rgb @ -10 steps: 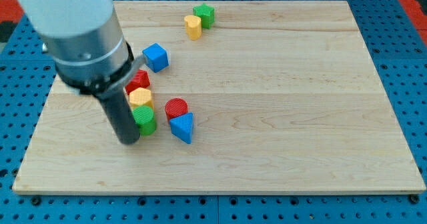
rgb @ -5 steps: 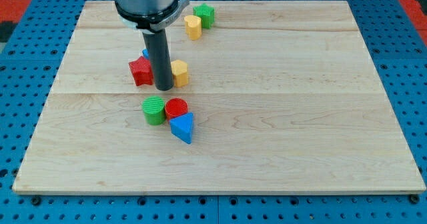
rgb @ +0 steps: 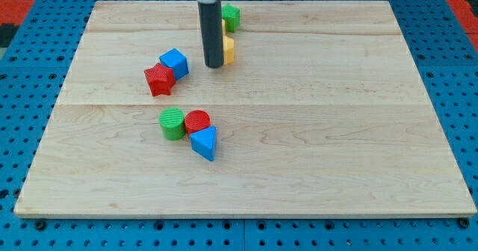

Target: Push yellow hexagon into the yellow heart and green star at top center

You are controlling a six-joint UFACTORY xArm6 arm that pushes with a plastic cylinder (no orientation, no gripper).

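My tip [rgb: 213, 64] stands near the view's top centre, touching the left side of the yellow hexagon [rgb: 228, 51]. The rod hides most of the hexagon and nearly all of the yellow heart, of which only a sliver shows just above the hexagon. The green star [rgb: 231, 16] sits just above and to the right of the rod, close above the hexagon.
A blue cube [rgb: 174, 62] and a red star [rgb: 158, 80] touch each other at the left of my tip. Lower down, a green cylinder [rgb: 172, 123], a red cylinder [rgb: 198, 122] and a blue triangle [rgb: 204, 143] form a cluster on the wooden board [rgb: 336, 131].
My tip has moved up and to the right, pushing the yellow hexagon from beside the red star up next to the yellow heart and green star. The blue cube shows again.
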